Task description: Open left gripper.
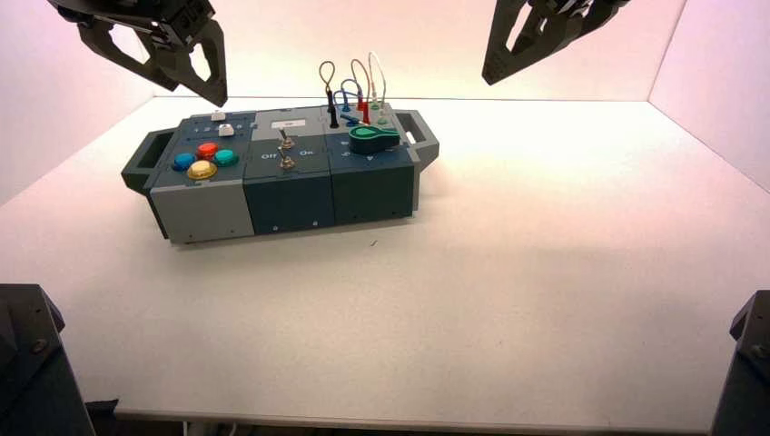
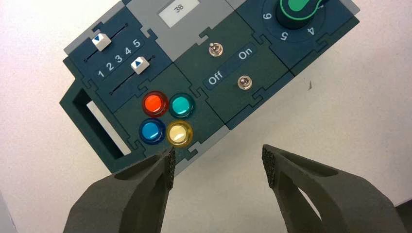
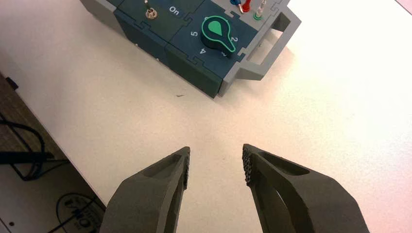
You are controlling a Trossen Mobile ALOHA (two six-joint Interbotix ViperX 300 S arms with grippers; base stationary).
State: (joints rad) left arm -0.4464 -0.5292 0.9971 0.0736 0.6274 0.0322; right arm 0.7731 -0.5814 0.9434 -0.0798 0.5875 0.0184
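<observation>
Left wrist view: left claw (image 2: 217,165) fingers apart above box (image 2: 252,92); display (image 2: 179,9) reads 38; right claw (image 3: 216,162) apart.

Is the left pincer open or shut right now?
Open. The left pincer shows a wide gap between its fingers, holding nothing, above the box.

the left end effector (image 1: 186,73), a matte black two-finger claw with thick pointed fingers (image 2: 133,191) and triangular cut-outs, hangs in the air above the box's (image 1: 281,173) left rear corner, its ribbed pads spread wide apart, gripping nothing.
</observation>
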